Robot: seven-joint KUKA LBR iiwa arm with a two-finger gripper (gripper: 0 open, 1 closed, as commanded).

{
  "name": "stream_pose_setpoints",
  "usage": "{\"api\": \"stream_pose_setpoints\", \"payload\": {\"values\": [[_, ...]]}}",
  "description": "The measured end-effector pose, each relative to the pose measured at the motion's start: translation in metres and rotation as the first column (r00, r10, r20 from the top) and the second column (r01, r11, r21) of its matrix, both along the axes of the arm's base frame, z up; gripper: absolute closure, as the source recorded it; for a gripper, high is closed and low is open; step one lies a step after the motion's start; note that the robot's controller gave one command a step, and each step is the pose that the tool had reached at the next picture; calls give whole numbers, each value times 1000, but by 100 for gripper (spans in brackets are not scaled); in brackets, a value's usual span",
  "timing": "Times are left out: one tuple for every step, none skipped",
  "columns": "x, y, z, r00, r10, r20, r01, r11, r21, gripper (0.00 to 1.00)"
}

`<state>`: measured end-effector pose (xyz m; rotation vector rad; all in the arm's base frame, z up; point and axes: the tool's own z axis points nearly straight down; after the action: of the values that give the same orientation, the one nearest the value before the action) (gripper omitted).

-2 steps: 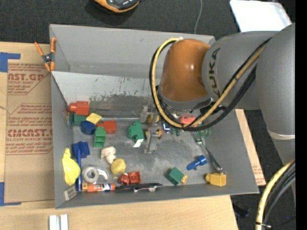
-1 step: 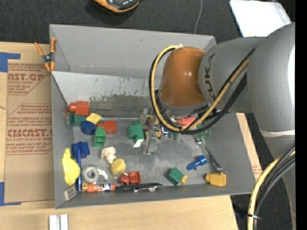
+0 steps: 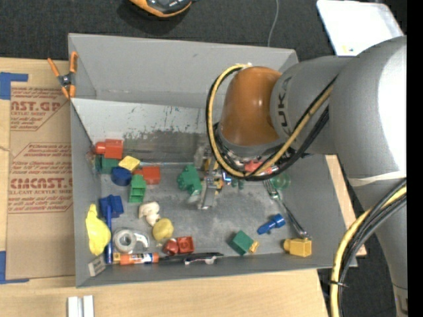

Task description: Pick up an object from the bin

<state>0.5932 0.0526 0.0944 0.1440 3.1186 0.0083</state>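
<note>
Grey bin (image 3: 165, 71), jaws beside green toy (image 3: 190, 179), half hidden under wrist (image 3: 248, 107), grip unreadable

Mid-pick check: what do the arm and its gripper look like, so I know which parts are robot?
The arm is thick, rounded and silver-grey, with dark lettering near the wrist. An orange dome cover caps the wrist, ringed by looping yellow and black cables. The gripper below is small, grey metal.

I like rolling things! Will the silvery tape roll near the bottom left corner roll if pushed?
Probably not: the tape roll lies flat, so it should slide, not roll. Its open middle suggests it is light. The yellow toy beside it might block it.
</note>
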Motion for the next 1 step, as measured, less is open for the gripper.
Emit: {"api": "stream_pose_setpoints", "payload": {"values": [[-13, -34, -23, 997, -79, -11, 79, 997, 1, 0]]}}
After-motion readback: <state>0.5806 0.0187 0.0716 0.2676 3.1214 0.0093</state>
